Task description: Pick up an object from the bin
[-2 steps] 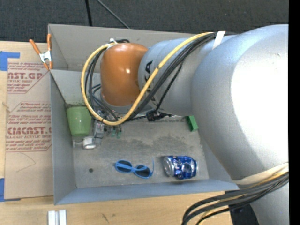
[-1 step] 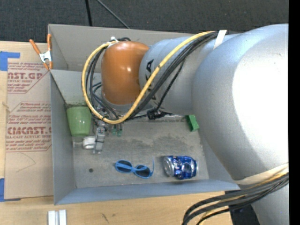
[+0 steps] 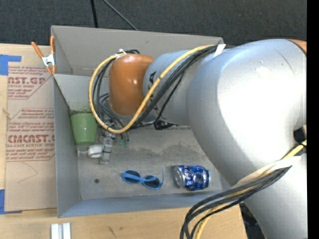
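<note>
1. Looking along the near wall of the bin [image 3: 67,183], we see blue sunglasses [image 3: 143,179] lying flat, with a crushed blue can [image 3: 191,177] just beside them on the right.
2. Farther in, at the left side, the gripper [image 3: 106,152] sits low over the floor, and a small pale grey piece [image 3: 93,152] lies right against it. We cannot tell how far it is open or whether it grasps anything.
3. Just behind stands a green cup [image 3: 83,127], upright against the left wall and close beside the gripper.
4. Farthest back, the orange wrist cover [image 3: 127,83] rises, ringed by looped cables [image 3: 95,78].
</note>
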`<state>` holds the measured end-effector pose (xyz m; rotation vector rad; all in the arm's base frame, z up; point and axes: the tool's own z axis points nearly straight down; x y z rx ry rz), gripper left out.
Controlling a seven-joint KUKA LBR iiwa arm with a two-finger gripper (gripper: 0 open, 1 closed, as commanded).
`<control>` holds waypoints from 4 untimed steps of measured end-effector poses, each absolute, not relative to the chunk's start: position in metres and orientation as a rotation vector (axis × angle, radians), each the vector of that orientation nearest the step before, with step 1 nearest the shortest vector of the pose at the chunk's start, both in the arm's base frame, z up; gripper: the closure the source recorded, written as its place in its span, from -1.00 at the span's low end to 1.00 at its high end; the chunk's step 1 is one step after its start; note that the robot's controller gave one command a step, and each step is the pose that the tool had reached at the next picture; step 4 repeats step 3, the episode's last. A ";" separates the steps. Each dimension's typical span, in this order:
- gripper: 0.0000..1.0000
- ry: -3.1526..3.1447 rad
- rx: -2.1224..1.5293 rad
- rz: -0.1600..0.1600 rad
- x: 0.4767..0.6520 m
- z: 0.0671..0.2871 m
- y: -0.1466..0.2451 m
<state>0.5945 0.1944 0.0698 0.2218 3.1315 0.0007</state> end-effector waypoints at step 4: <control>1.00 3.131 0.092 0.006 0.544 0.212 0.239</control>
